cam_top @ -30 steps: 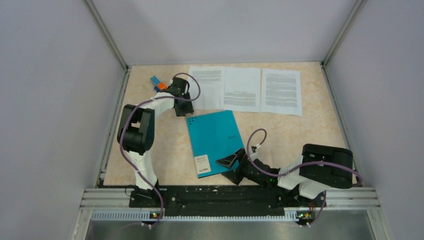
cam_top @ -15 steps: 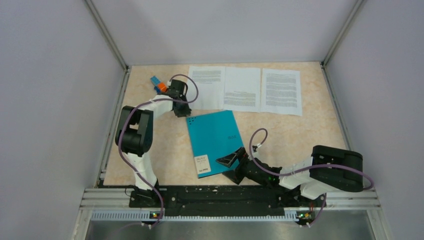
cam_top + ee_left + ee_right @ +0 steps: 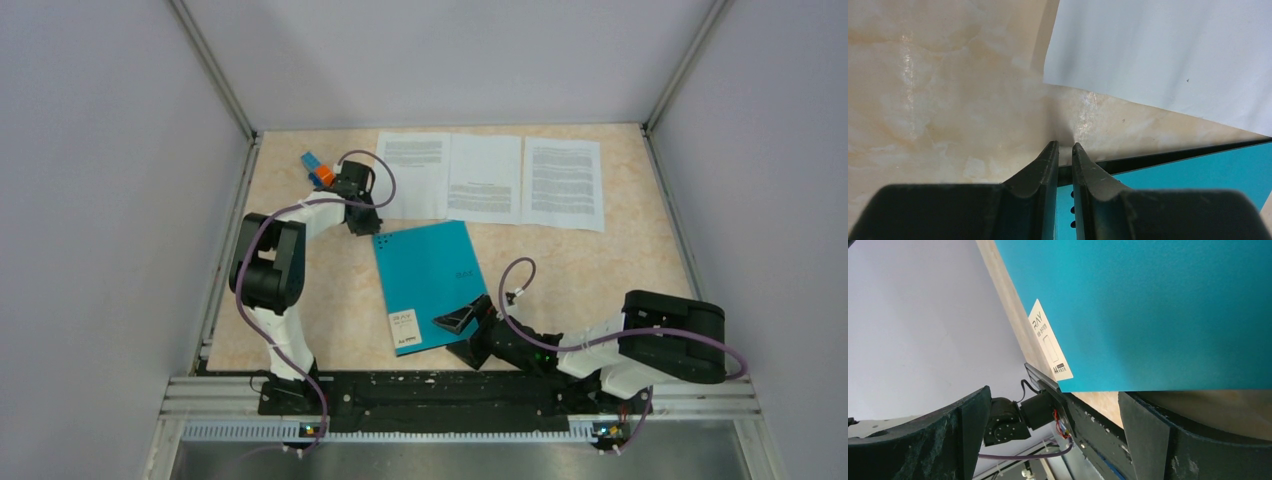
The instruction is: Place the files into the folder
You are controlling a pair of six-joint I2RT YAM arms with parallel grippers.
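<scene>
Files (image 3: 485, 178), three printed sheets, lie side by side along the far edge of the table (image 3: 620, 270), outside the folder (image 3: 430, 275), which lies shut just in front of them. Left gripper (image 3: 1063, 147) sits at the folder's dotted far corner, fingers nearly together with a thin slit between; whether they pinch the cover I cannot tell. Right gripper (image 3: 462, 322) gapes wide at the folder's near right corner, holding nothing

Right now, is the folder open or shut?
Shut. Folder lies flat, teal cover up; all three sheets lie outside it.
</scene>
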